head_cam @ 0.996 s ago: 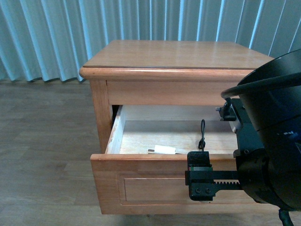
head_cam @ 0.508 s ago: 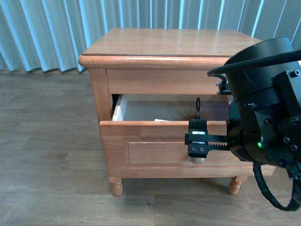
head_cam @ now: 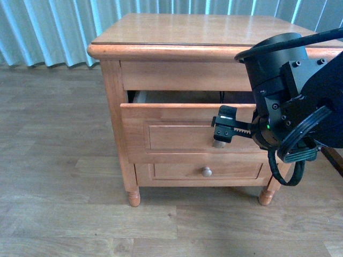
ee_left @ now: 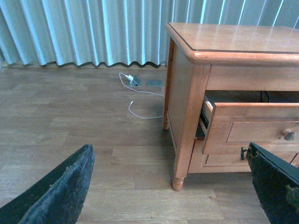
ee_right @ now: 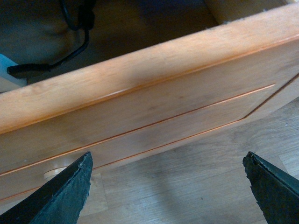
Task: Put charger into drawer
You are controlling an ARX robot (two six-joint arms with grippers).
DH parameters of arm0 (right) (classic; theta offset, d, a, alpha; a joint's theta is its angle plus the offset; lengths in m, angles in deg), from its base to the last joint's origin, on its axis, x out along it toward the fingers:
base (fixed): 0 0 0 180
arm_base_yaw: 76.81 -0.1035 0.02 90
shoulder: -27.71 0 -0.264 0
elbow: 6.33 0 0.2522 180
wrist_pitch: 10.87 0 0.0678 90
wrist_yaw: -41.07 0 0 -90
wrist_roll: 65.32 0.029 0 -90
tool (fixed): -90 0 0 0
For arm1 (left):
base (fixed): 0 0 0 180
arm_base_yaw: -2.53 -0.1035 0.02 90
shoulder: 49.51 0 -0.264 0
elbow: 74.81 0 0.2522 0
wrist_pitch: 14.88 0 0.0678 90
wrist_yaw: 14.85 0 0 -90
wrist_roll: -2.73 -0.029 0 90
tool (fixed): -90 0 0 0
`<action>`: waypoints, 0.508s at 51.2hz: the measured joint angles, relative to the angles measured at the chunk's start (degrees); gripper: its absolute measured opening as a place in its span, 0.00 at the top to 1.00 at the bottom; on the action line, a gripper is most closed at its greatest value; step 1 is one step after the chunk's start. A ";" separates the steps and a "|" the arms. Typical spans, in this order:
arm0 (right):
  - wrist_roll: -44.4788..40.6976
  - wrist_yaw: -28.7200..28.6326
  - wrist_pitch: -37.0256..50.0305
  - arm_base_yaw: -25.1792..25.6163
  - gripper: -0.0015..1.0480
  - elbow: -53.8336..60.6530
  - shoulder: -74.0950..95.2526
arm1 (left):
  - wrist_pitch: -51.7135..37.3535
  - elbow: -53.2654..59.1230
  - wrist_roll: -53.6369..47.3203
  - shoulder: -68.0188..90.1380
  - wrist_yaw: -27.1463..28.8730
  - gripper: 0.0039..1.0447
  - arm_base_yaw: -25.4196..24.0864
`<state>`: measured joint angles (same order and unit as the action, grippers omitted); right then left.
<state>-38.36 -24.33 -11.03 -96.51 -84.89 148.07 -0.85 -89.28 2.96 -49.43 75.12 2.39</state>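
The upper drawer (head_cam: 177,128) stands open by a narrow gap. It also shows in the left wrist view (ee_left: 252,123) and fills the right wrist view (ee_right: 154,107). The charger lies inside it: its black cable (ee_right: 70,44) and a corner of its white block (ee_right: 6,65) show in the dark interior. In the front view only a bit of cable (head_cam: 221,96) shows. My right gripper (ee_right: 167,156) is open and empty, just in front of the drawer's front panel, and my right arm (head_cam: 289,101) covers the drawer's right part. My left gripper (ee_left: 170,148) is open and empty, off to the nightstand's left side.
The nightstand (head_cam: 198,32) stands on a wooden floor (head_cam: 59,160) before blue curtains (head_cam: 48,27). The lower drawer (head_cam: 177,171) is closed, with a round knob (head_cam: 206,171). A white cable and floor socket (ee_left: 135,86) lie near the curtain.
The drawer has gone from wide open to a narrow gap. The charger, plainly seen inside before, is now nearly hidden in the front view. The view now takes in the nightstand's legs and lower drawer.
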 joint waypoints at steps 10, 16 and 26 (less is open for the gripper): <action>3.63 2.43 0.70 0.57 0.08 -4.61 3.52 | 0.00 0.00 0.00 0.00 0.00 0.05 0.00; 5.60 3.04 0.70 0.87 0.08 -6.38 4.50 | 0.00 0.00 0.00 0.00 0.00 0.05 0.00; 7.50 4.46 0.24 0.92 0.08 -9.44 5.33 | 0.00 0.00 0.00 0.00 0.00 0.05 0.00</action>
<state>-30.86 -19.87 -10.79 -95.60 -94.33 153.40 -0.85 -89.28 2.96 -49.43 75.12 2.39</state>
